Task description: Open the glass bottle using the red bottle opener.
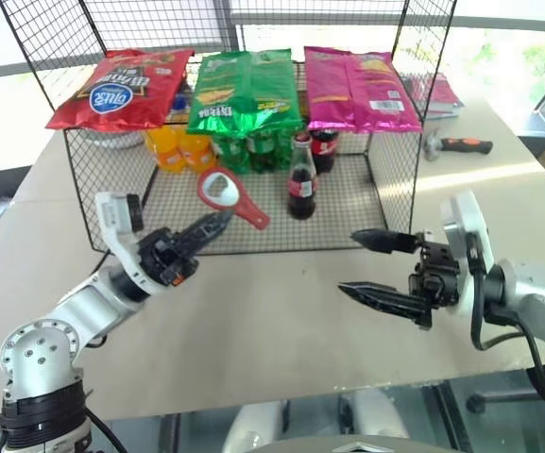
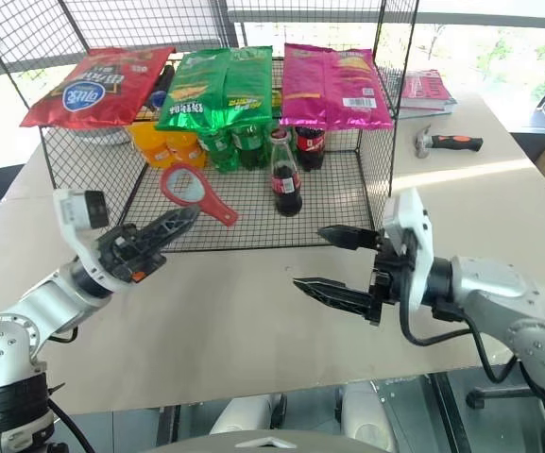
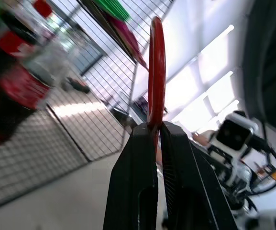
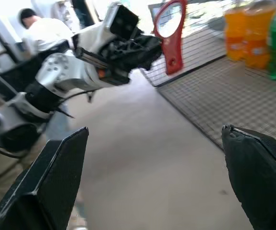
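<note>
Silver-white jointed arms with visible screws, black cables, and black tapered two-fingered tools.

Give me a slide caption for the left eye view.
Left gripper holds the red bottle opener raised before the wire rack; right gripper open, glass bottle still capped.

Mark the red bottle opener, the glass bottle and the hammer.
red bottle opener (image 1: 221, 192), left eye view, ring head.
glass bottle (image 1: 301, 185), left eye view, red label band.
hammer (image 1: 465, 145), left eye view, orange handle.
</note>
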Controlling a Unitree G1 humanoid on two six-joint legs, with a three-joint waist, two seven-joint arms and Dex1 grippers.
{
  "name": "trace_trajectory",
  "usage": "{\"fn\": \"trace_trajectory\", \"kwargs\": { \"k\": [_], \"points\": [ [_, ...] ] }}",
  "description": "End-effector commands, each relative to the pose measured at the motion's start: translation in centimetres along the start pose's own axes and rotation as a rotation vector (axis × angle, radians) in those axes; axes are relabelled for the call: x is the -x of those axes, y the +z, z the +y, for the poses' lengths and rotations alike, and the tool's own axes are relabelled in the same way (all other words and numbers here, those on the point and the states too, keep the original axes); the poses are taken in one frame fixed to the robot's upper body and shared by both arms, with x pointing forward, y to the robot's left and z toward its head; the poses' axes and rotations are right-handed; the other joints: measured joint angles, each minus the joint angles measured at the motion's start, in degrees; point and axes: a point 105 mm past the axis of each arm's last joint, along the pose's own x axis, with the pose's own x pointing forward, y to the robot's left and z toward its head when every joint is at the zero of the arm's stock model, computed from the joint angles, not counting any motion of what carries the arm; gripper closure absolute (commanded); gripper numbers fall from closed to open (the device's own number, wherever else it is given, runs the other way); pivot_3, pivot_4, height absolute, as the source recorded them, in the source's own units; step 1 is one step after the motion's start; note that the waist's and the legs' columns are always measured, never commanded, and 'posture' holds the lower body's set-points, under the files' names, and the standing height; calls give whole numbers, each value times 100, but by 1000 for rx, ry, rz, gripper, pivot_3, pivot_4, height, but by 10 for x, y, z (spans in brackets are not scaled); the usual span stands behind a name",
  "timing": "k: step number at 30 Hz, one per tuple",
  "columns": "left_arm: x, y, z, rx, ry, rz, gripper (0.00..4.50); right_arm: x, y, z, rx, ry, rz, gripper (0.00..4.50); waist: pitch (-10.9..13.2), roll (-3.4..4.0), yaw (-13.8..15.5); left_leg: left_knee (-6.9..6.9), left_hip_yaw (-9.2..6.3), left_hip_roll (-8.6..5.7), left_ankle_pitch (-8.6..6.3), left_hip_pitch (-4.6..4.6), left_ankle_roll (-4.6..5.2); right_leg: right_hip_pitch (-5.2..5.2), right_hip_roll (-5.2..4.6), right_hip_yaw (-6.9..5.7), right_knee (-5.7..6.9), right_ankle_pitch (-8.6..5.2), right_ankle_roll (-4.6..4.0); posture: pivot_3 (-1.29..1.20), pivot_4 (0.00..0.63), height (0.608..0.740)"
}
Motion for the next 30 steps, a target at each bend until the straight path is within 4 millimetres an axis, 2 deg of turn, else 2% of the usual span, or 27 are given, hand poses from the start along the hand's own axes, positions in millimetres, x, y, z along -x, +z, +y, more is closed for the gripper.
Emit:
{"fn": "trace_trajectory", "kwargs": {
  "k": [1,8,11,14,16,30],
  "points": [
    [-16,-10,-20,-6,-145,103,4451,-16,3,-1,-61,73,10,0,0,1,-6,0,3,0,0,0,0,-1,0,2,0,0,0,0,150,740],
    [-31,-24,-33,-18,-286,249,4451,-36,16,-14,-160,161,36,0,1,1,-25,-1,2,-1,0,-12,1,-11,1,0,-9,0,0,0,150,740],
    [-33,-26,-34,-48,-312,297,4451,-41,21,-10,-181,222,65,0,1,2,-28,0,0,-1,1,-34,1,-35,1,-3,-10,0,0,0,150,740],
    [-36,-26,-31,-97,-327,323,4500,-43,22,-3,-181,279,119,878,1,2,-32,-3,0,-1,1,-40,1,-40,0,-5,-15,0,0,0,150,740],
    [-36,-25,-29,-119,-334,330,4500,-43,21,-2,-180,291,140,1737,1,3,-38,-4,-1,-1,1,-44,1,-40,0,-9,-20,0,0,0,150,740],
    [-38,-22,-24,-215,-328,319,4500,-40,16,-4,-229,282,157,1737,1,2,-45,-7,-2,0,1,-44,1,-41,-1,-7,-21,0,0,0,150,740]
  ]
}}
